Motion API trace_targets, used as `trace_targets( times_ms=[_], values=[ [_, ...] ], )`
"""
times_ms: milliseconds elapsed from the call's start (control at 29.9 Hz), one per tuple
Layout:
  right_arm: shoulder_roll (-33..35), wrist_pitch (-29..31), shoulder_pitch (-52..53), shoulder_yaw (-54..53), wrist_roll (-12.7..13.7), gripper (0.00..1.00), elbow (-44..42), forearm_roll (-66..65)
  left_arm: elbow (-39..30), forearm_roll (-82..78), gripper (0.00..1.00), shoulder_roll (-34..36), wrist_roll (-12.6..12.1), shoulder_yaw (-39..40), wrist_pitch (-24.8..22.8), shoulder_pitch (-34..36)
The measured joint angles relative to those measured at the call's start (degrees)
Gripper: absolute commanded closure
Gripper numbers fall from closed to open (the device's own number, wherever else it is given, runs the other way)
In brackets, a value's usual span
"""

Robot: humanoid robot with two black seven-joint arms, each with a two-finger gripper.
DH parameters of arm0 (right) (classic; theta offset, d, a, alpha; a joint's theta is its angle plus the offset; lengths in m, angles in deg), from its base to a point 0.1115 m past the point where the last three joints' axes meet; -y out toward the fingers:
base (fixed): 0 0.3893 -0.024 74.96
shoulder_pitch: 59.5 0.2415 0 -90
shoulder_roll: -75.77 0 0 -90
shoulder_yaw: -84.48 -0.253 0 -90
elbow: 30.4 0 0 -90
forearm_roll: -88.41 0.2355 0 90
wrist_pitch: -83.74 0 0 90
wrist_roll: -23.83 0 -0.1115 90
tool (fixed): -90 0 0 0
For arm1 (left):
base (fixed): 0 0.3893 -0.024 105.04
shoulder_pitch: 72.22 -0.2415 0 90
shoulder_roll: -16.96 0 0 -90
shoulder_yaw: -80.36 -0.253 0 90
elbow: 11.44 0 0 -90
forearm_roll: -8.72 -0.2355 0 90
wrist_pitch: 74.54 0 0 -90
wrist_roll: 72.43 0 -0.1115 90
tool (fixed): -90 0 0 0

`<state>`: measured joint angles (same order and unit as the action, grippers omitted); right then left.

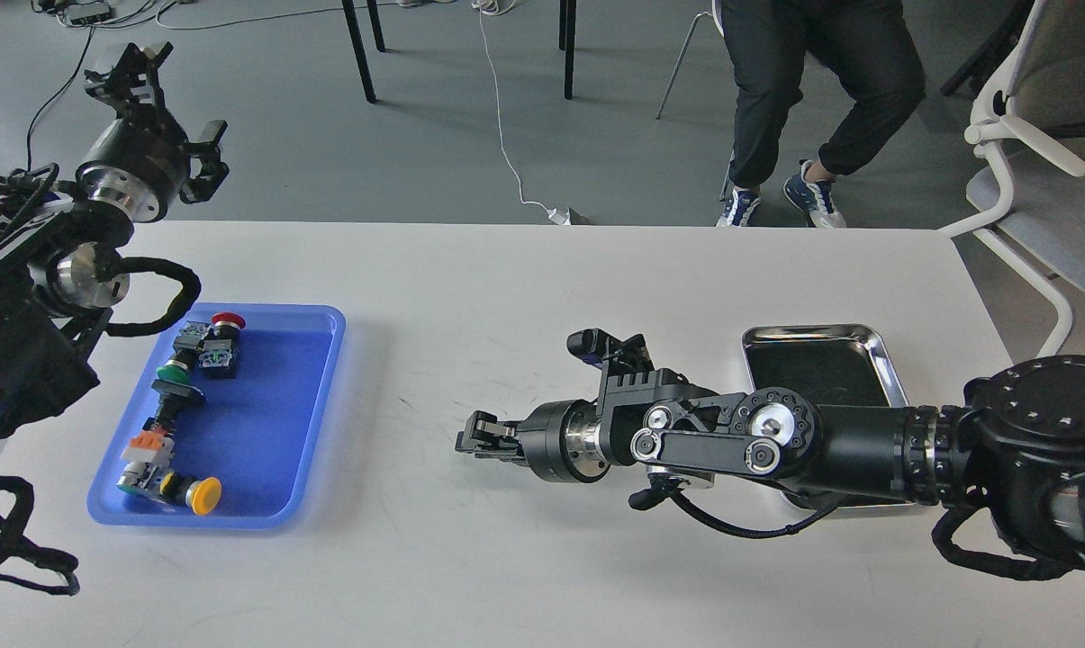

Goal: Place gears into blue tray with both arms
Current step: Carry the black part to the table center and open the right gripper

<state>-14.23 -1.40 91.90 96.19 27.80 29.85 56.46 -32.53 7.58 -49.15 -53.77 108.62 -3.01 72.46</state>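
The blue tray (276,423) lies on the white table at the left and holds several push-button switches (209,340) with red, green and yellow caps along its left side. No gears show anywhere in the view. My right gripper (470,441) points left, low over the table's middle, well to the right of the blue tray; its dark fingers lie close together and I cannot tell whether anything is between them. My left gripper (132,72) is raised beyond the table's far left corner, over the floor, its fingers spread wide open.
A shiny silver tray (880,360) sits at the right, partly under my right arm. A person's legs (812,99), chair legs and a white office chair (1046,162) stand past the table's far edge. Cables lie on the floor.
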Motion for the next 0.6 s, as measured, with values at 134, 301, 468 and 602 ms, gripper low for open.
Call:
trace_targets(
  times_ms=[134,301,468,602],
  values=[
    [0.0,0.15,-0.05,0.07,0.13,0.54,-0.08,0.51,0.0,0.0,0.02,0.17,0.06,-0.09,-0.07,0.0],
    [0.0,0.15,0.01,0.08,0.15,0.17,-0.27,0.57,0.0,0.0,0.02,0.2,0.06,-0.18,-0.04,0.0],
    [0.0,-0.2,0.61,-1.23,0.15,0.03,-0.76,0.53,0.0,0.0,0.02,0.08,0.06,-0.22,0.12,0.0],
    [0.0,0.42,2.43,-6.78,0.11,0.03,-1.13,0.53,0.0,0.0,0.02,0.03,0.06,-0.24,0.34,-0.01]
  ],
)
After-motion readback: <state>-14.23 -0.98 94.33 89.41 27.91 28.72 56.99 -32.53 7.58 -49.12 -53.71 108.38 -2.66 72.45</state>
